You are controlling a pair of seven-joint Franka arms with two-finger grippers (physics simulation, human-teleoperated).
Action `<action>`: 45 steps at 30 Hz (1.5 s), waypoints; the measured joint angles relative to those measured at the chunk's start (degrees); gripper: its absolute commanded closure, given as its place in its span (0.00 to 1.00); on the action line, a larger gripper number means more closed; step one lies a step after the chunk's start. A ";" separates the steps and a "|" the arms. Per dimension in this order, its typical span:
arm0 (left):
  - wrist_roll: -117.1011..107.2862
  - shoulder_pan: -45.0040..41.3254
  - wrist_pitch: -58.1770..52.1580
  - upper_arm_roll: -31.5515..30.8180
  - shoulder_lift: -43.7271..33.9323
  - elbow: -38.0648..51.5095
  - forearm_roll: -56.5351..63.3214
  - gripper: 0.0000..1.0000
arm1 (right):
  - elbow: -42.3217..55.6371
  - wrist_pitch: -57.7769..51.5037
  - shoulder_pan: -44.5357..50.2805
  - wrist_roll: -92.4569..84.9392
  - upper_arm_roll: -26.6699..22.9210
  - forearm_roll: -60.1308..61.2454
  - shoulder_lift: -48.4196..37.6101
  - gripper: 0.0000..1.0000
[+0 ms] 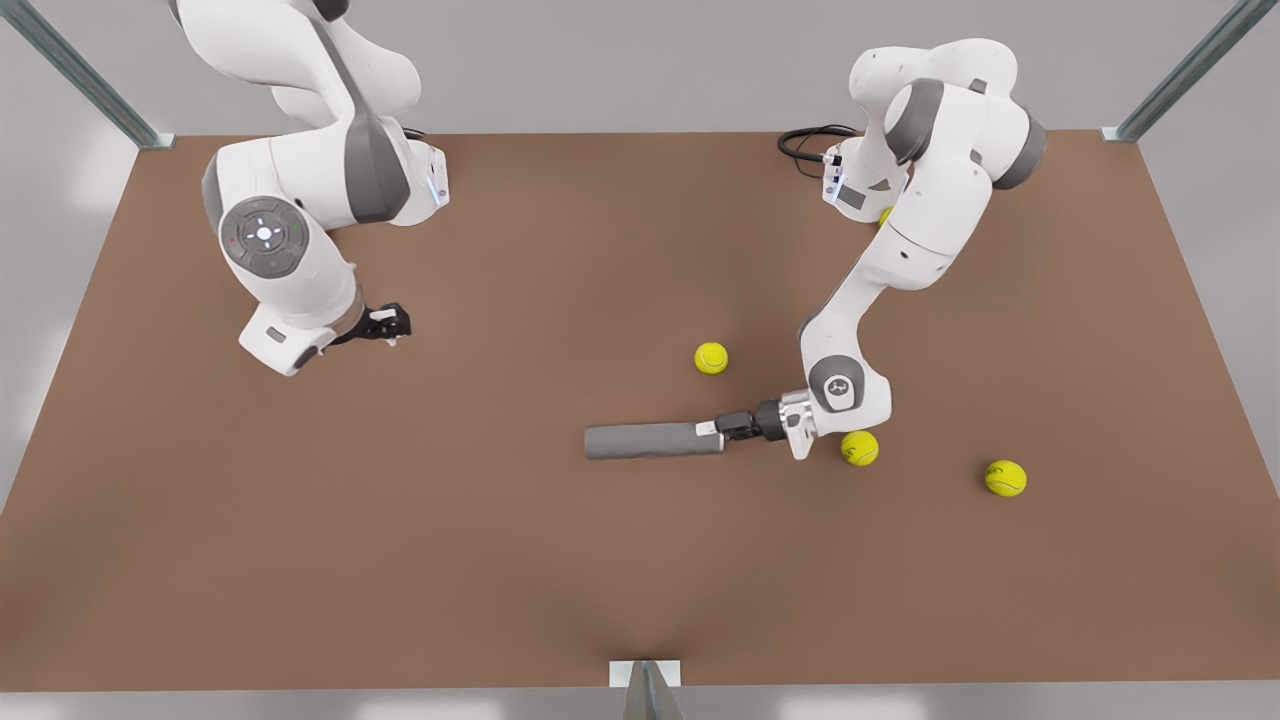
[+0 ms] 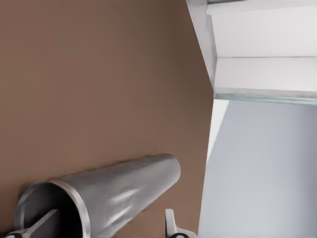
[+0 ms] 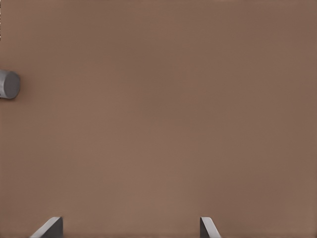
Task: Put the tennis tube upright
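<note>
The tennis tube (image 1: pixel 652 440) is lying on its side on the brown table (image 1: pixel 500 560), a little toward the front view's right of the middle, with its length running across the picture. The left hand (image 1: pixel 722 428) is sitting at the tube's right-hand end in the front view, which is the hollow end. In the left wrist view one finger (image 2: pixel 43 224) is reaching inside the open mouth of the tube (image 2: pixel 119 191) and the other is lying outside the wall, so the hand has the rim between its open fingers but is not pinching it yet.

The right hand (image 1: pixel 392 322) is waiting well apart, hanging over bare table on the front view's left, its fingers spread wide in the right wrist view (image 3: pixel 130 229).

Four tennis balls are resting on the table: one (image 1: pixel 711 357) just behind the tube, one (image 1: pixel 859 448) beside the left wrist, one (image 1: pixel 1005 478) farther right, one partly hidden by the left arm's base.
</note>
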 measured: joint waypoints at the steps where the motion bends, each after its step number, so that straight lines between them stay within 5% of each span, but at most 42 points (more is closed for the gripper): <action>1: 0.01 -0.02 0.00 -0.44 0.21 0.08 0.00 0.00 | 0.00 -0.03 0.01 0.00 0.00 0.03 0.00 0.00; 7: 0.27 -0.01 0.00 -1.18 0.67 0.79 -0.05 0.02 | 0.00 0.06 1.19 0.00 0.00 -0.14 0.35 0.00; 12: 0.20 0.00 -0.14 -1.18 0.58 0.79 -0.07 0.40 | 0.09 0.06 0.96 -0.09 -0.09 -1.11 0.36 0.00; 15: 0.10 0.05 -0.53 -1.18 0.58 0.70 -0.04 0.46 | 0.09 0.06 1.12 -0.09 -0.01 -1.90 0.42 0.00; 45: -0.70 1.23 -4.57 -1.18 -0.65 0.26 0.19 0.75 | 0.09 -0.04 2.53 -0.09 -0.09 -3.48 0.80 0.00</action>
